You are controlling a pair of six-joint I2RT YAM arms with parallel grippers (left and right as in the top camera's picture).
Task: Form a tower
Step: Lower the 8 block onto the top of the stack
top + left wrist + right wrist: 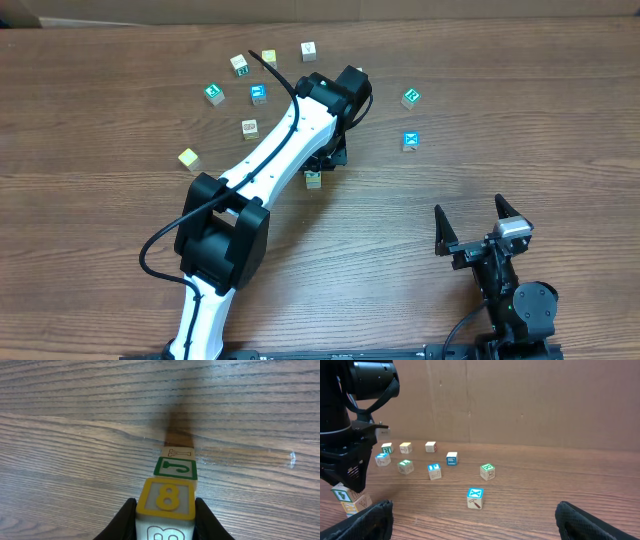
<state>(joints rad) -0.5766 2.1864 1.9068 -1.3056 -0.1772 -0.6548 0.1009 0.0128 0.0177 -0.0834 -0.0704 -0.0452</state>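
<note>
Clamped between the black fingers of the left gripper [166,519], a yellow-framed 8 cube [166,496] fills the bottom of the left wrist view. It is poised over the tower [176,461], where a green J cube [175,469] stands on a cream cube [178,453] on the table [70,435]; whether the 8 already rests on the J I cannot tell. From overhead, the left arm [270,150] hides most of that stack near the table's middle, nine loose cubes [259,93] lie scattered around it, and the right gripper [470,208] sits well apart, jaws spread wide and empty. The right wrist view puts the stack at far left under the left gripper, with a blue X cube [475,497] loose nearby. By my reading a third level is going on, its release is not yet made, and most cubes remain unstacked.
</note>
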